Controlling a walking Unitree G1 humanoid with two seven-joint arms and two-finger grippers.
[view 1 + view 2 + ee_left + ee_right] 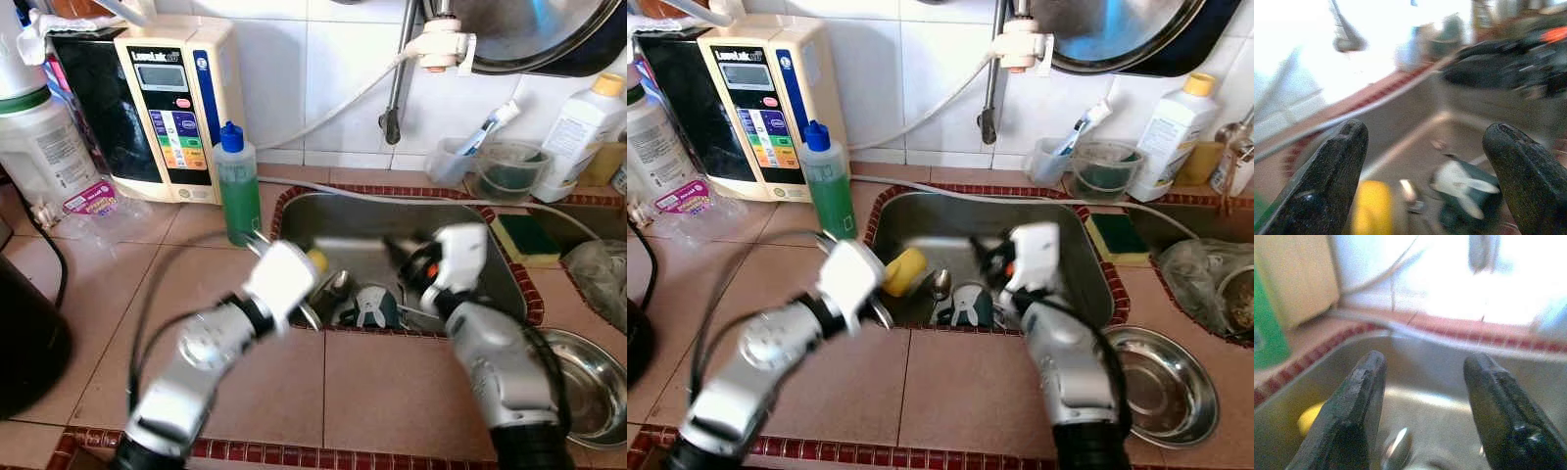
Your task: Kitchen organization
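home kitchen, steel sink [490, 257] in tiled counter [265, 372], dish soap bottle [236, 186], sponge [526, 238]

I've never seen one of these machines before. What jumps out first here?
Two silver arms reach over a steel sink set in a tiled counter, the left gripper and right gripper both open above it. In the basin lie a yellow sponge and a spoon. A green soap bottle stands by the sink's left corner.

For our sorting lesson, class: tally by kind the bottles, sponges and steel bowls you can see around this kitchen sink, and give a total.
Bottles: at least 3, a green dish-soap bottle with blue cap, a white plastic bottle with yellow cap and a large white bottle at the far left
Sponges: 2, a yellow sponge in the sink and a green-and-yellow sponge on the sink's edge
Steel bowls: 1, a round steel bowl
Total: at least 6
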